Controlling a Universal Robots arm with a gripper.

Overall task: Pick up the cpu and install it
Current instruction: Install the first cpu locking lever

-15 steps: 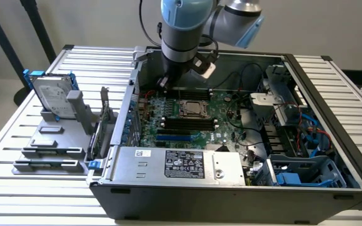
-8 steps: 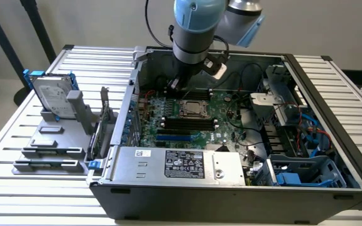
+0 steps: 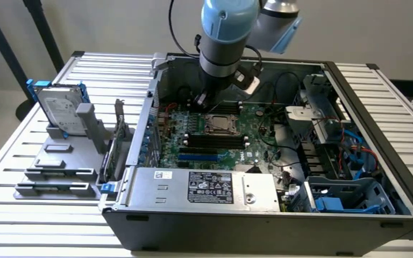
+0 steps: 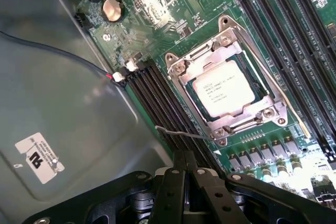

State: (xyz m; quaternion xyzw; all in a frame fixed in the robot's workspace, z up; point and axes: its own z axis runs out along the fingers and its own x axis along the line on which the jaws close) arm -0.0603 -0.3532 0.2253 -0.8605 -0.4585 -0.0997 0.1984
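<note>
The cpu (image 3: 218, 123), a small square chip with a pale silver top, lies seated inside the metal socket frame (image 3: 229, 129) on the green motherboard. In the wrist view the cpu (image 4: 223, 88) sits under the clamped frame (image 4: 178, 66), and a thin lever wire (image 4: 181, 133) runs from the frame's corner toward the gripper. My gripper (image 4: 185, 156) is shut with nothing between its fingers, hovering just off the socket's corner above the dark memory slots (image 4: 157, 93). In the exterior view the gripper (image 3: 200, 102) hangs inside the open computer case, just behind the socket.
A silver hard drive (image 3: 58, 110) with a blue bracket stands on a grey fixture (image 3: 56, 172) at the exterior view's left. The power supply (image 3: 206, 187) lies along the case front, and blue drive bays (image 3: 343, 201) and cables (image 3: 350, 145) crowd the right. The grey case wall (image 4: 63, 103) is close beside the gripper.
</note>
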